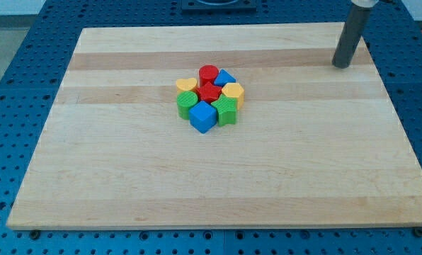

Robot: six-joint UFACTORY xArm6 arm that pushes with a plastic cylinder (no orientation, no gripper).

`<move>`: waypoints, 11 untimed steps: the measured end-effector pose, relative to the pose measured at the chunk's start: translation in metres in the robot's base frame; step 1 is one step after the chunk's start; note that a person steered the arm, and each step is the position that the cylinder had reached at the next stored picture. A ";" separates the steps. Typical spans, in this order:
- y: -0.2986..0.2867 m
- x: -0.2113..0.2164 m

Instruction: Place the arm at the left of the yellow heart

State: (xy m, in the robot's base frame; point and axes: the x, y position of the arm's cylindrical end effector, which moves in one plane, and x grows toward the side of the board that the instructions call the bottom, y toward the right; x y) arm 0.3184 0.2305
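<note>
The yellow heart [186,85] is sitting at the left edge of a tight cluster near the board's [126,177] middle, touching the red cylinder [209,72] and the green block [186,103] below it. My tip [342,66] is resting well apart, toward the view's top right; it is a bare rod with nothing to spread or pinch.

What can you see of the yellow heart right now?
The yellow heart is a small, matte, plastic-looking block lying flat on the wooden board, at the upper-left corner of the tight cluster. Its lobed outline is only faintly readable. The red cylinder sits against it on the view's right, the green block just below it. Its left side is open. My tip is far off, toward the view's top right.
</note>
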 end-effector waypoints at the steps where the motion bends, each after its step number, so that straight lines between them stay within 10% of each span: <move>1: 0.000 0.000; 3: -0.001 0.058; 6: -0.149 0.236; 9: -0.380 0.165; 11: -0.358 0.069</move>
